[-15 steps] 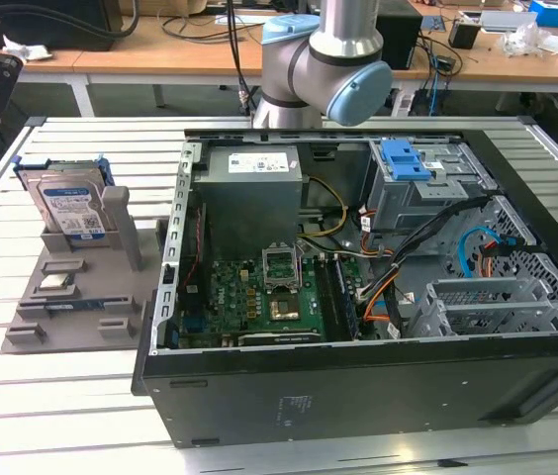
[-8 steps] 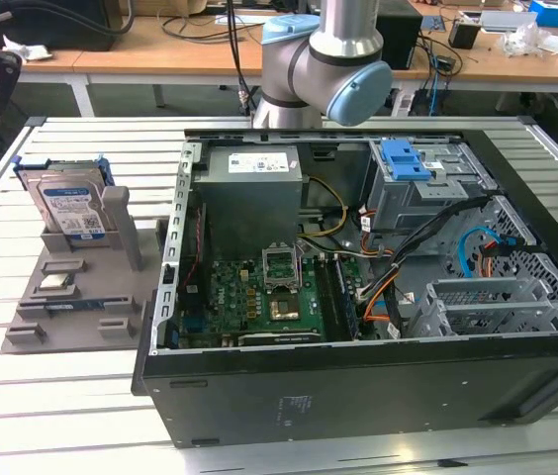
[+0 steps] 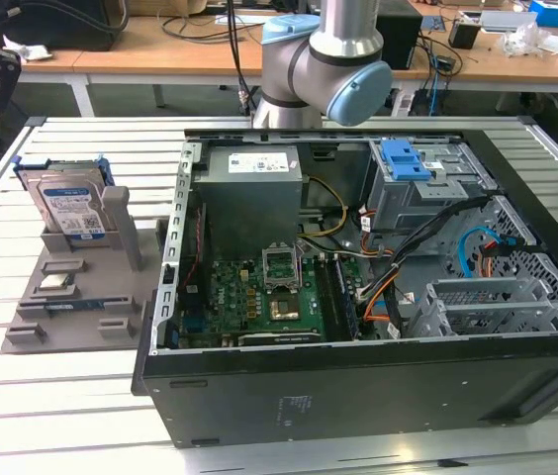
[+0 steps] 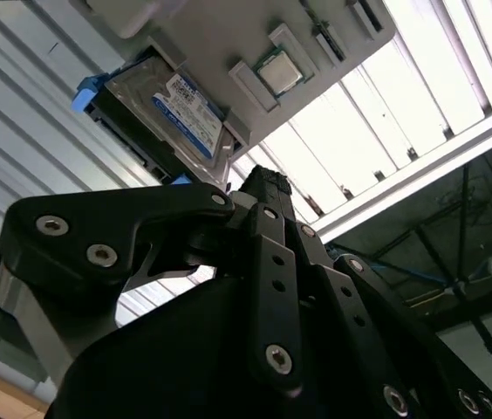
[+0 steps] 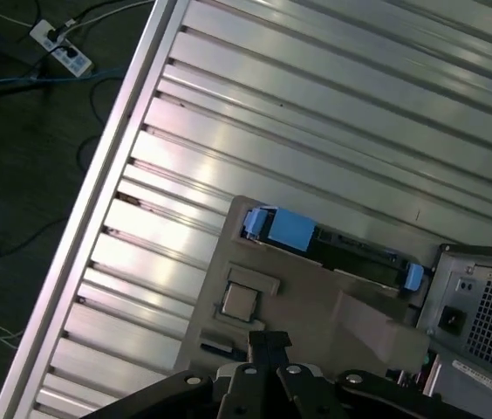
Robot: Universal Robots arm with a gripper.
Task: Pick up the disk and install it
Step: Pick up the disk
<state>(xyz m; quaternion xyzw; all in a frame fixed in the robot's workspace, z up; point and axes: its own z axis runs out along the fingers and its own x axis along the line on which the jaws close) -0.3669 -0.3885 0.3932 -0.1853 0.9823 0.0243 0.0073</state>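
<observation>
Nothing is installed yet: the disk [image 3: 69, 210] stands upright in its grey holder [image 3: 131, 287] (at the exterior view's left of the open computer case [image 3: 358, 386]), apart from the gripper [image 4: 263, 183], seemingly clenched on nothing.

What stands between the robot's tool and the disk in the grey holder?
Nothing visible does. In the second wrist view, only open space separates the tool from the disk, which stands upright in its grey holder.

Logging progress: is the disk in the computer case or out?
Out: the disk stands on edge in the grey holder, at the exterior view's left of the open case.
</observation>
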